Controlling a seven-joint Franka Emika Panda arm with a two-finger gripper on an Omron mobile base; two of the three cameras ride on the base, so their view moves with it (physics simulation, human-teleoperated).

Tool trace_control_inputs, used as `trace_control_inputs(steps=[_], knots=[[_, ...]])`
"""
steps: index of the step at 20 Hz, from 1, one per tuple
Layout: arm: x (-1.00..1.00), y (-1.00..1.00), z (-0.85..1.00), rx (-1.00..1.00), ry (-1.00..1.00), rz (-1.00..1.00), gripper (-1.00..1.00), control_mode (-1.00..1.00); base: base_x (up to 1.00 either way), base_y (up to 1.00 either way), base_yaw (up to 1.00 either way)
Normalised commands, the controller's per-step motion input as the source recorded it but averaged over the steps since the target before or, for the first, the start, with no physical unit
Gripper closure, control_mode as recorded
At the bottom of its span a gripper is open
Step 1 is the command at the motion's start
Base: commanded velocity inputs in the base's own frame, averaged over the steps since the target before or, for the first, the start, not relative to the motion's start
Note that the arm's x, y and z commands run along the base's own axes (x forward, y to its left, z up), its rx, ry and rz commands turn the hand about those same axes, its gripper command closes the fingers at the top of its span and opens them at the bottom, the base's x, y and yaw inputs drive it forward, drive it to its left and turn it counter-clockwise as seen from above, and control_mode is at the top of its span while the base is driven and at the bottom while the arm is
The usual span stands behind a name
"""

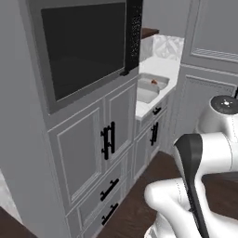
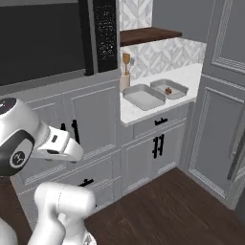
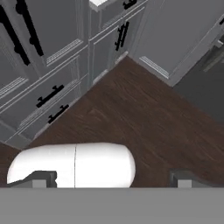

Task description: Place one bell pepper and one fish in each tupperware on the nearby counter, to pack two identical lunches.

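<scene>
two tupperware sit side by side on the white tabletop [image 2: 191,76], well apart from the arm: a near tupperware [image 2: 143,96], shallow, light grey, rounded at the corners and bare inside as far as can be told, and a far tupperware [image 2: 170,88] of the same form holding one pepper [image 2: 167,90], a tiny red spot near its middle. in the left base view the far tupperware [image 1: 153,82] shows the same red speck [image 1: 153,82]; the near one is partly cut off by the tall cabinet [image 1: 88,139]. no fish can be made out in either container; anything that pale and slim would be too small to tell at this range. a utensil holder [image 2: 125,76] stands just behind the near tupperware. the gripper [image 3: 109,179] hangs low with its jaws spread wide and nothing between them, looking down at the dark wood floor [image 3: 140,113] beside the drawer fronts. judged risks: the base is hemmed in between cabinet and panelled wall, so a wide swing of the arm could strike the black handles [image 1: 108,139]; the peppers, round and glossy, may slip or roll from a pinch; a second pepper dropped into the far tupperware would leave the lunches unequal
</scene>
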Motion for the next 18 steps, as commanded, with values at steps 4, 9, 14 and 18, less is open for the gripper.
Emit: trace_control_inputs(steps=[4,9,14,18], knots=[[0.0,0.0,0.0,0.0,0.0,0.0,-1.0,1.0,-0.95,0.09,-0.52],[0.0,0.0,0.0,0.0,0.0,0.0,-1.0,1.0,-0.45,-0.08,-0.68],[0.0,0.0,0.0,0.0,0.0,0.0,-1.0,1.0,0.22,-0.28,-0.6],[0.0,0.0,0.0,0.0,0.0,0.0,-1.0,1.0,0.95,-0.57,-0.35]])
